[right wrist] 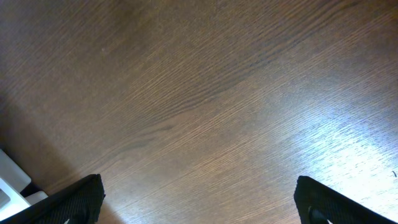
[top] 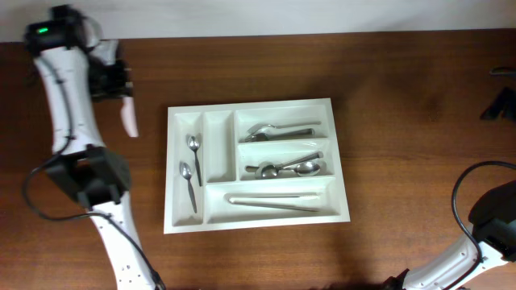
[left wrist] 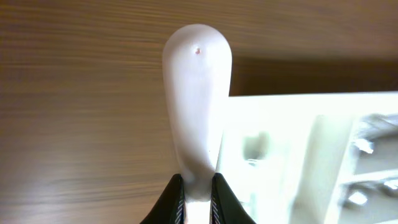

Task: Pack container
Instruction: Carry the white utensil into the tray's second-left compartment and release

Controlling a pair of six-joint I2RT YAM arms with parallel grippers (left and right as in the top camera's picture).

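The white container (top: 172, 173) lies in the middle of the table. Two small spoons (top: 192, 165) lie in its left narrow compartment, more metal cutlery (top: 282, 130) fills the wide ones, and the second narrow compartment looks bare. Off the tray's upper left corner, my left gripper (top: 122, 95) is shut on a white utensil (top: 129, 119) with a rounded end. In the left wrist view that utensil (left wrist: 196, 93) sticks out past the left gripper (left wrist: 198, 190) over bare wood, with the container's rim (left wrist: 298, 102) to the right. My right gripper (right wrist: 199, 199) hangs open over bare table, and shows at the far right edge (top: 500, 105).
The left arm (top: 68, 105) runs down the table's left side. A black cable (top: 458, 193) loops near the right arm's base. A pale strip (top: 282, 16) marks the table's back edge. A white object (right wrist: 12, 180) shows in a corner of the right wrist view.
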